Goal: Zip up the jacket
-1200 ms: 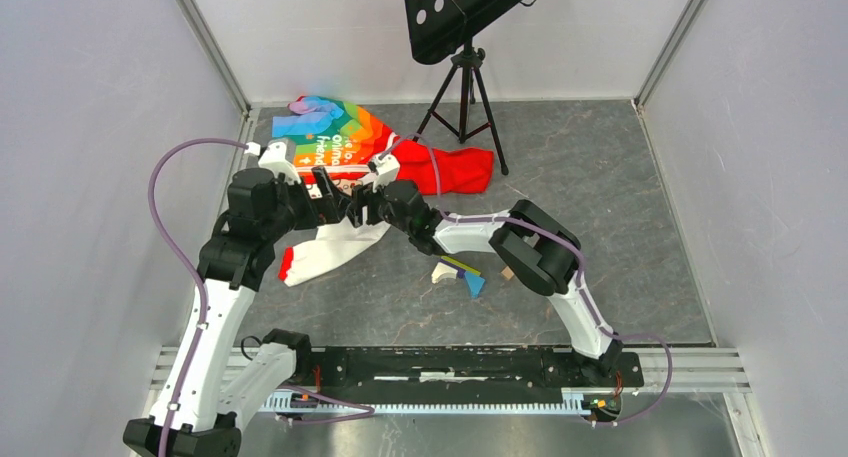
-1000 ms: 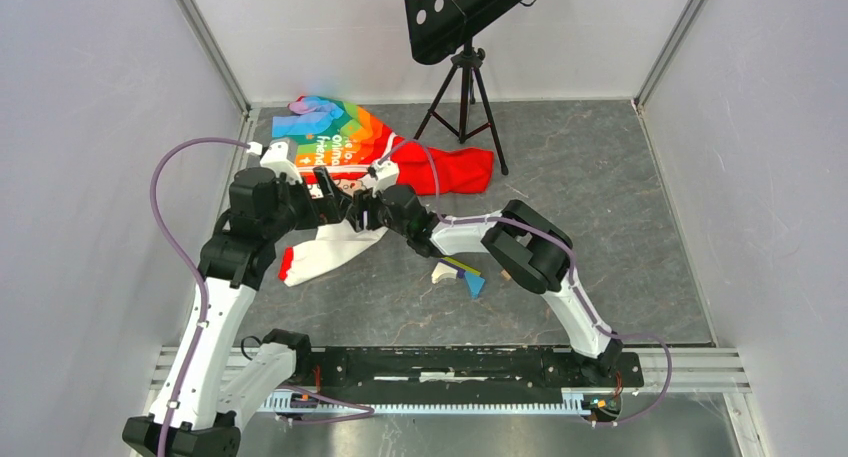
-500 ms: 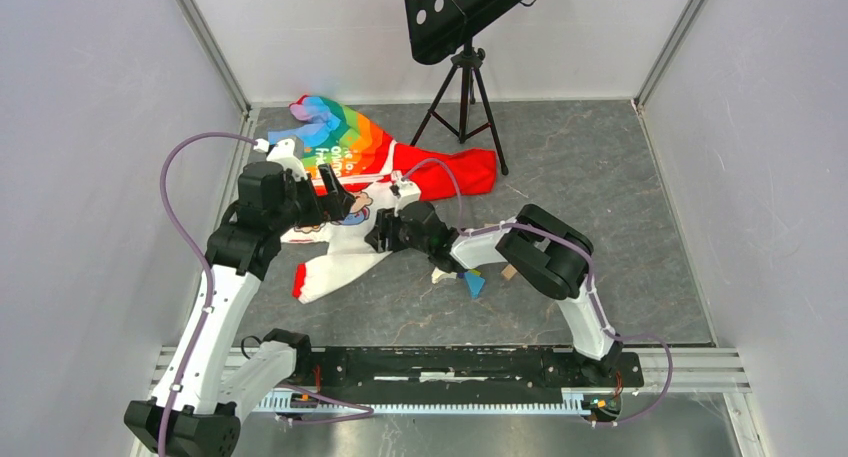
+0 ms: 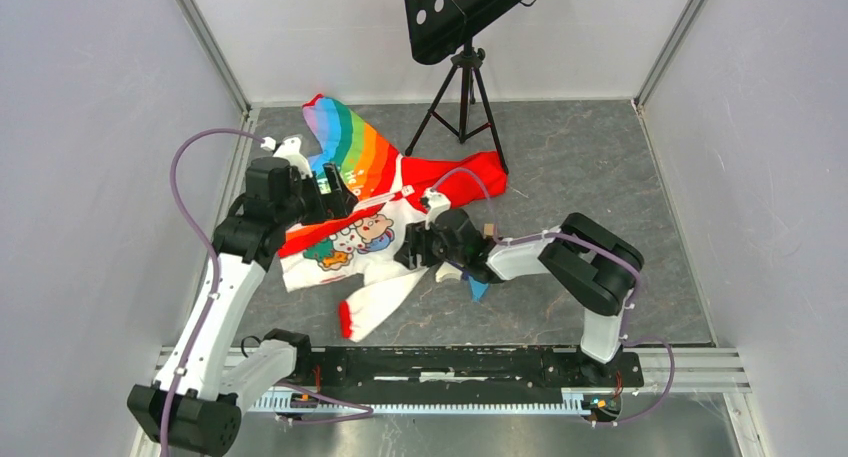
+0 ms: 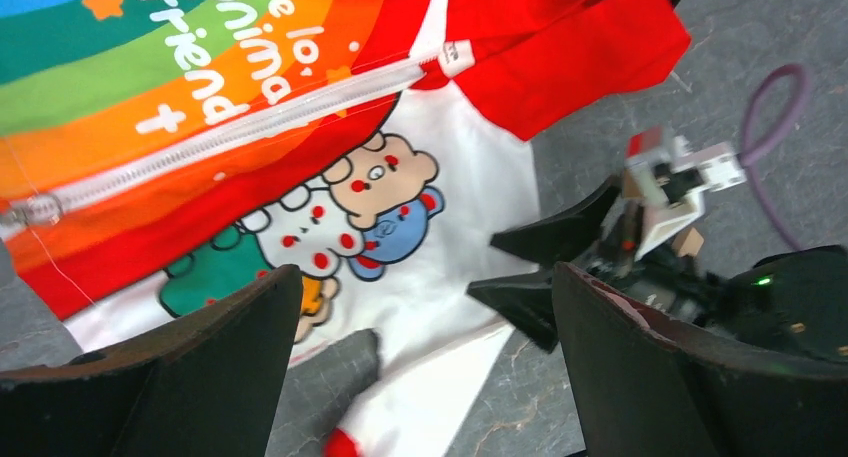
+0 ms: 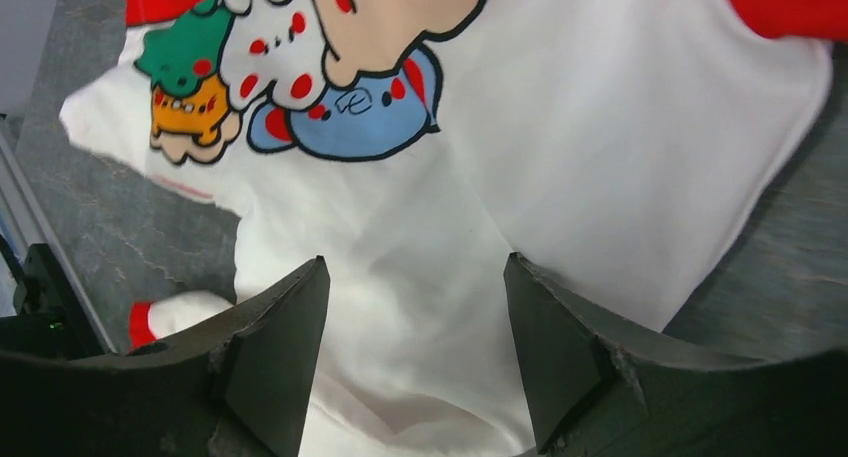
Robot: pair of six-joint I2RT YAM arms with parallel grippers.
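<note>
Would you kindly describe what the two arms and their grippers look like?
The left arm and right arm have white links and bulky black joints, each trailed by a purple cable. The left gripper and right gripper carry two dark, wedge-shaped fingers each.

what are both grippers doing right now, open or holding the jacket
Left gripper: open, holding nothing, above the jacket.
Right gripper: open, holding nothing, above the jacket's white fabric.

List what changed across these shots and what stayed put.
The jacket slid nearer and rightward; its cartoon front now shows, the rainbow panel tilts up, and the white sleeve swung toward the bases. The right gripper drew back rightward with it; the left gripper barely moved. Both are open now. The music stand stayed.
</note>
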